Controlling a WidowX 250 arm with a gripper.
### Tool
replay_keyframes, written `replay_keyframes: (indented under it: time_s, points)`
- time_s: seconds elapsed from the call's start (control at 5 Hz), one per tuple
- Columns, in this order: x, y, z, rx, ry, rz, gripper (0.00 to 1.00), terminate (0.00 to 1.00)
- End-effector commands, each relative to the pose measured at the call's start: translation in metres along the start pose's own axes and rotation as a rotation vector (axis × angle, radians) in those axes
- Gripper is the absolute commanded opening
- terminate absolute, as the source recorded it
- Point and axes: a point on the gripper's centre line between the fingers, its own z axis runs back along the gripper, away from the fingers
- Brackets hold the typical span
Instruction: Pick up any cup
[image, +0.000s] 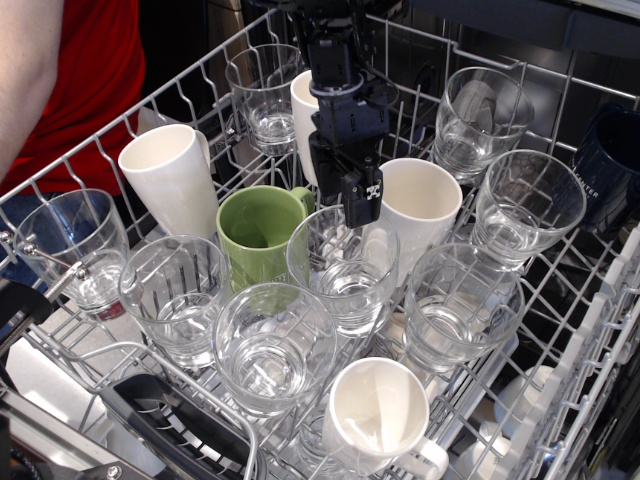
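Observation:
Several clear glass cups stand upright in a wire dishwasher rack (178, 97). The middle cup (343, 270) sits right of the green mug (258, 230). My black gripper (342, 207) hangs just above this cup's rear rim, its jaws apart with nothing between them. The finger with the white label (364, 193) points down at the rim, beside a white mug (422, 205). Other clear cups stand at the front (274, 347), front left (175, 297) and right (460, 305).
More clear cups stand at the right (527, 205), back right (482, 108), back (262, 85) and far left (75, 245). White mugs are at the left (170, 175) and front (375, 410). A dark blue mug (610, 160) is at the right edge. A person in red (90, 70) stands at left.

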Motion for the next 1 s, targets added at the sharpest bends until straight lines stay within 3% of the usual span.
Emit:
replay_keyframes:
  time_s: [0.0, 0.4, 0.8]
  points:
    - [0.003, 0.024, 0.005, 0.058, -0.055, -0.118, 1.00, 0.00]
    - [0.011, 0.037, -0.019, 0.081, -0.067, -0.078, 1.00, 0.00]
    - [0.003, 0.029, -0.034, 0.065, -0.084, -0.071, 1.00, 0.00]
